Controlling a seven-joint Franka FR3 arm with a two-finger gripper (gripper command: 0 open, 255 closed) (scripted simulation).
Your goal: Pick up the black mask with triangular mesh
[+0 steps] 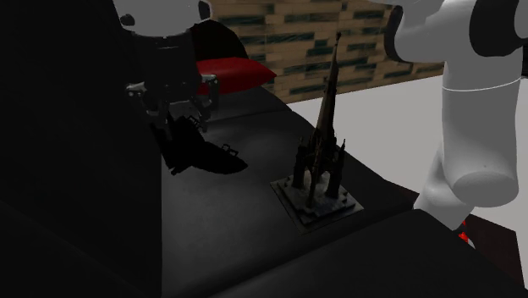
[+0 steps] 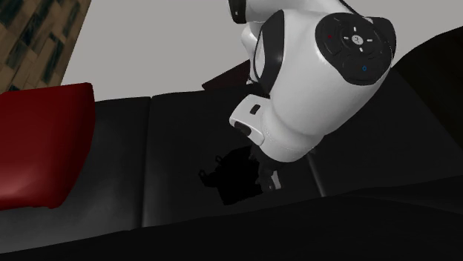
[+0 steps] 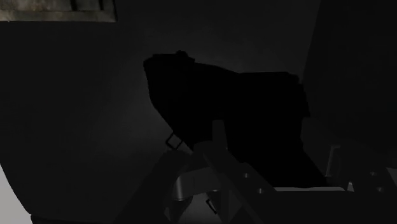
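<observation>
Scene: a black sofa seat (image 1: 254, 245) serves as the work area, very dimly lit. The white arm (image 1: 474, 110) reaches over it from the shoulder view's right.

Task thing: the black mask (image 1: 203, 156), flat and angular in outline, lies on the sofa seat near the shoulder view's left of centre. Small loop-like bits stick out at its edge. It is black on black, so its mesh cannot be made out. In the second exterior view the black mask (image 2: 236, 176) sits just beside the arm's lower bulk, on the seat panel right of a seam. In the wrist view the black mask (image 3: 222, 118) is a broad dark shape directly ahead of the hand.

Tool (image 1: 181, 129): low over the mask, at its end toward the shoulder view's left. Whether it is released or clenched cannot be told, and contact with the mask cannot be told either.

Other items: a tall dark spire model (image 1: 326, 127) stands upright on a square grey base (image 1: 315, 207), well apart from the mask toward the shoulder view's right. A red cushion (image 1: 233, 72) lies at the back of the seat, beyond the tool. Behind it is a wall (image 1: 288, 34) patterned in brown and dark-green blocks. A pale floor (image 1: 389, 127) shows beyond the seat.
</observation>
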